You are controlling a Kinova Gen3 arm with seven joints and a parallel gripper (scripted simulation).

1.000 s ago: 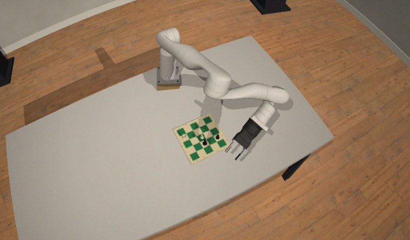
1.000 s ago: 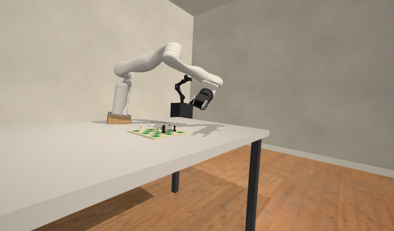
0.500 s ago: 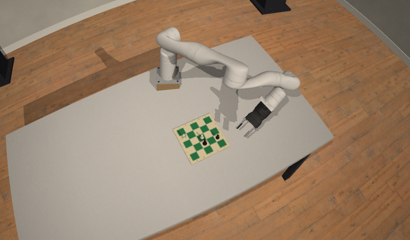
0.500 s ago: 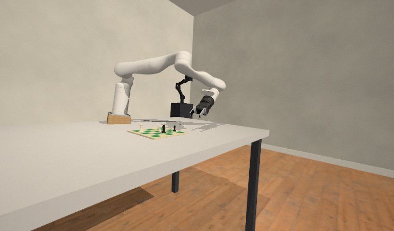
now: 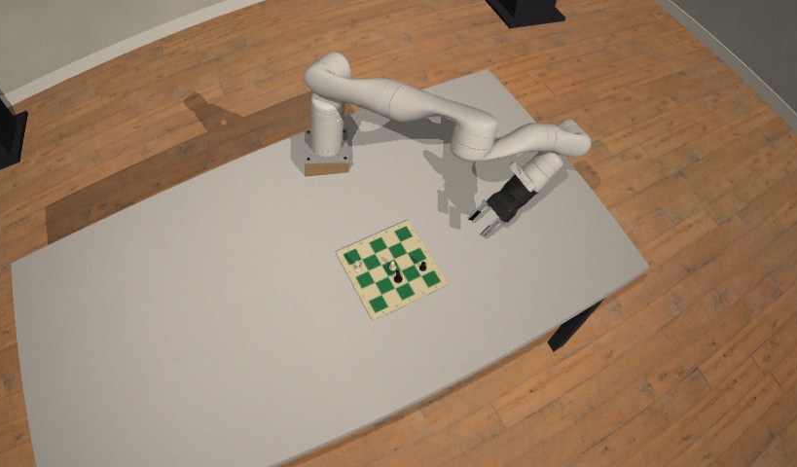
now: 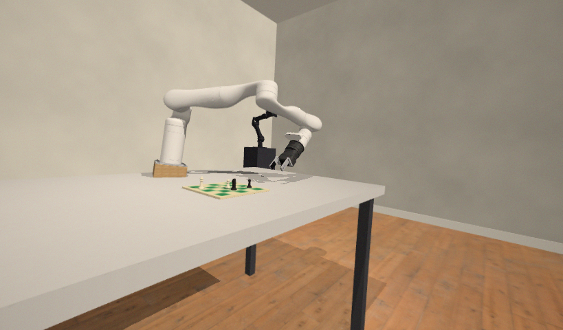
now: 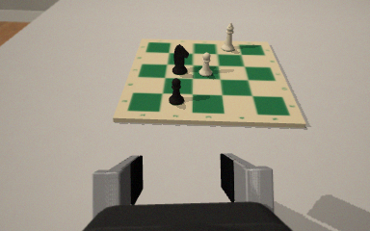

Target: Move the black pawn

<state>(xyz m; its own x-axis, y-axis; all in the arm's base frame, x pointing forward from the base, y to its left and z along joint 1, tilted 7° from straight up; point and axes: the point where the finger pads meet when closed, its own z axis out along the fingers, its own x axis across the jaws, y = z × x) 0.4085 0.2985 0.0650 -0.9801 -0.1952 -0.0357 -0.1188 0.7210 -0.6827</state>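
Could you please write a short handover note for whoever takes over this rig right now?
Gripper: open, holding nothing, hovering above the table beside the board, off its edge, facing it.
Black pawn: upright on the board, in the row nearest the gripper, untouched.
Black knight, white pawn and a taller white piece: all upright on their squares.
Done: nothing moved yet.
Left: grasp the black pawn, set it upright inside A1, disturb nothing else. Edge markings are too small to read here.
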